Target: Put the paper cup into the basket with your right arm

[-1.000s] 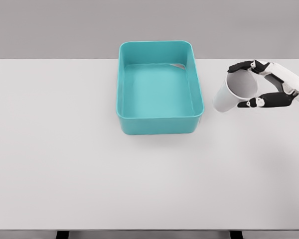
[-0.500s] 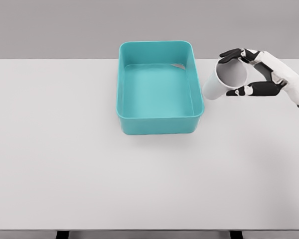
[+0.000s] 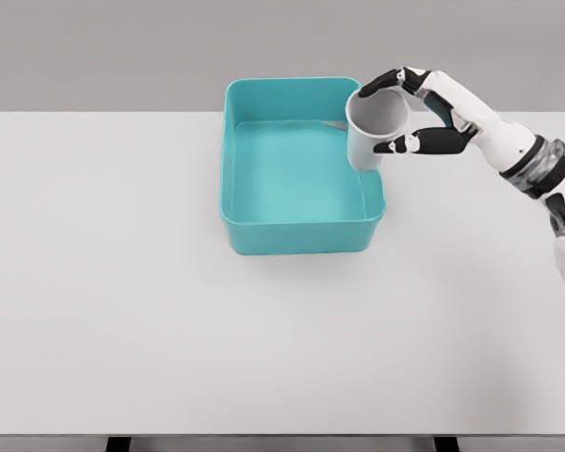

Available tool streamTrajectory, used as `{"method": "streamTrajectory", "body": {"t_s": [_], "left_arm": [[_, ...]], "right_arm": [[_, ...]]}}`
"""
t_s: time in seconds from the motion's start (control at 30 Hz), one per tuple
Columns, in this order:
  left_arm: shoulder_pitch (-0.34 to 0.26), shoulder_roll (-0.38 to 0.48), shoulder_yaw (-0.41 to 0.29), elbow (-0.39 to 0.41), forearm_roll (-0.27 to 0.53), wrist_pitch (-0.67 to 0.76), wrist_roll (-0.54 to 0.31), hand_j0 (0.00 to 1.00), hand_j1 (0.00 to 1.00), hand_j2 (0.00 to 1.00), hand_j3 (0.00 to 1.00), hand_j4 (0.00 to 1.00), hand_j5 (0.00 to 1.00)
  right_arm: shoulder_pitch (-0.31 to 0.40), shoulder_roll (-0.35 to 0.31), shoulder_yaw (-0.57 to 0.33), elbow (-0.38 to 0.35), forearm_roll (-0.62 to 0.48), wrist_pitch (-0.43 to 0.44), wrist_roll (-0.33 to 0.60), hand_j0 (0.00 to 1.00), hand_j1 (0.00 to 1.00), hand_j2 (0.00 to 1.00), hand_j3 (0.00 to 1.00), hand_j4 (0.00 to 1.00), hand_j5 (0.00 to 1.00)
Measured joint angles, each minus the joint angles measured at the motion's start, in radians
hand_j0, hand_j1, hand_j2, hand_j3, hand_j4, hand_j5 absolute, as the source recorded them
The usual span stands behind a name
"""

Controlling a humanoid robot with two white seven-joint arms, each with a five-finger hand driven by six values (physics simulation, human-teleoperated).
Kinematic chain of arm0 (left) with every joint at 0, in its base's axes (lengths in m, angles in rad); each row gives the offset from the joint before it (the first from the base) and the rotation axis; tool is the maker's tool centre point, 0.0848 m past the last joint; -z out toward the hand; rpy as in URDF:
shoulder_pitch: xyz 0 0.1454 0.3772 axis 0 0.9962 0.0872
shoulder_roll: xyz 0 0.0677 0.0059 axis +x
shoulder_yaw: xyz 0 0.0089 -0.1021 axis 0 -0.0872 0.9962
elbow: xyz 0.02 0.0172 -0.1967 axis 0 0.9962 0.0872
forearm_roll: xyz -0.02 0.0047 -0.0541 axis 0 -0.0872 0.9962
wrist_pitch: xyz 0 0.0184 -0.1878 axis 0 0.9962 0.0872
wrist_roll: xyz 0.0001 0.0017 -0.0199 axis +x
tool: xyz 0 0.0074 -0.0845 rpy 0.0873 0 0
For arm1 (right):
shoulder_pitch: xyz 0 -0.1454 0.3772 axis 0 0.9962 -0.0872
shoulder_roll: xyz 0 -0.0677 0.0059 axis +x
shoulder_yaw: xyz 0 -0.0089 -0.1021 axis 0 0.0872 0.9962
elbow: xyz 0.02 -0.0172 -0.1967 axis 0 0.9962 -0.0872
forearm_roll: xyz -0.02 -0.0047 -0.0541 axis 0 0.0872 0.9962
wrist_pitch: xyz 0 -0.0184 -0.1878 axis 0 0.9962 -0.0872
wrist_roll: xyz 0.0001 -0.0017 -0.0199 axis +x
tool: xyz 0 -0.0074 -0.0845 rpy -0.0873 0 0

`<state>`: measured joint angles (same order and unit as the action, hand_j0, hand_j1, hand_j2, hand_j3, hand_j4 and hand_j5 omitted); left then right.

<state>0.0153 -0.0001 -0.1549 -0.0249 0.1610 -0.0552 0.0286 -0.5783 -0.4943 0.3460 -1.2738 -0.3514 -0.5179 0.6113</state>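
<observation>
A white paper cup (image 3: 370, 129) hangs in the air over the right wall of the teal basket (image 3: 301, 233), its open mouth tilted toward the camera. My right hand (image 3: 395, 113) is shut on the cup, with a black-tipped finger over the top of the rim and the thumb under it. The white right arm (image 3: 527, 165) reaches in from the right edge of the head view. The basket stands at the back middle of the white table (image 3: 169, 311), and nothing lies on its floor. My left arm is out of view.
A small pale mark (image 3: 336, 124) shows on the basket floor near its far right corner. The grey wall rises behind the table's far edge (image 3: 104, 112).
My right hand has carried the cup leftward and slightly up, from beside the basket's right side to above its right wall. More of the forearm has come into view.
</observation>
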Motion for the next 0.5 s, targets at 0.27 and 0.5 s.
{"method": "streamTrajectory", "body": {"t_s": [0.27,0.5], "left_arm": [[0.0,0.0,0.0,0.0,0.0,0.0,0.0,1.0,1.0,1.0,1.0,1.0,1.0],[0.0,0.0,0.0,0.0,0.0,0.0,0.0,1.0,1.0,1.0,1.0,1.0,1.0]], "right_arm": [[-0.037,0.097,0.002,0.022,0.123,0.037,0.0,0.65,0.65,0.65,0.65,0.65,0.65],[-0.066,0.149,0.002,0.02,0.277,0.096,0.0,0.64,0.64,0.64,0.64,0.64,0.64]]}}
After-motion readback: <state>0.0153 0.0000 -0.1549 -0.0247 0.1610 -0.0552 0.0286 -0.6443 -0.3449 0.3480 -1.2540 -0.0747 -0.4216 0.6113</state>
